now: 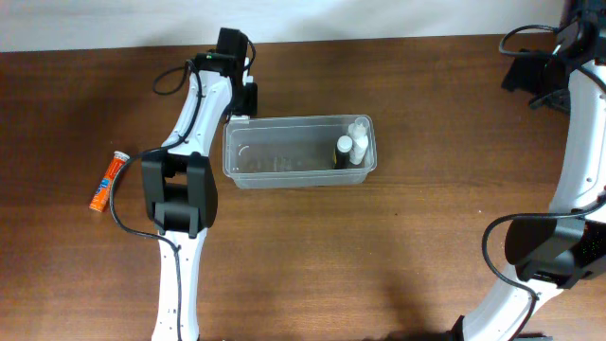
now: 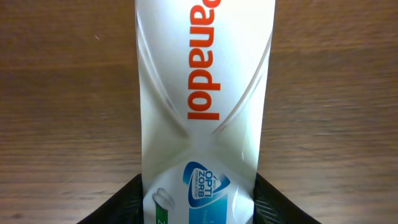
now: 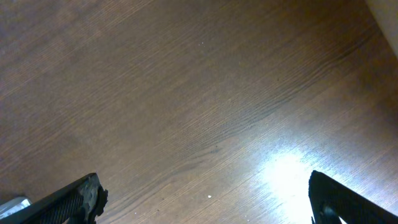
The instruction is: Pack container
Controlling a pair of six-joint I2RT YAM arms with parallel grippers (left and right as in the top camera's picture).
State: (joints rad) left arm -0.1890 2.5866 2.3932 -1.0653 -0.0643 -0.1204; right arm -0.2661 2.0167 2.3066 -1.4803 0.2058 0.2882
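Well off to the left of your left gripper, an orange tube (image 1: pixel 108 181) lies on the tabletop (image 1: pixel 398 246), apart from everything else.

Your left gripper (image 2: pixel 199 198) is part open around a white Panadol box (image 2: pixel 199 93). The box is between the fingers (image 2: pixel 121 202), one on each side. The long side of the box runs straight out ahead of the gripper, and the orange name on it reads along that same line.

The container (image 1: pixel 284 121) is what the next move turns on, I think. It lies to the right of your left gripper and a bit back along your left arm (image 1: pixel 201 114), with one corner just beside the gripper. Its long side runs left to right across the tabletop. So the box likely has to go right, over the rim, into the bare left part. Small bottles (image 1: pixel 352 144) stand at the far right end of the container, away from this gripper.

Your left arm is much the nearer one. Your right gripper (image 3: pixel 205 186) is far off to the right of the container. It is spread wide, with only wood showing between its fingers.
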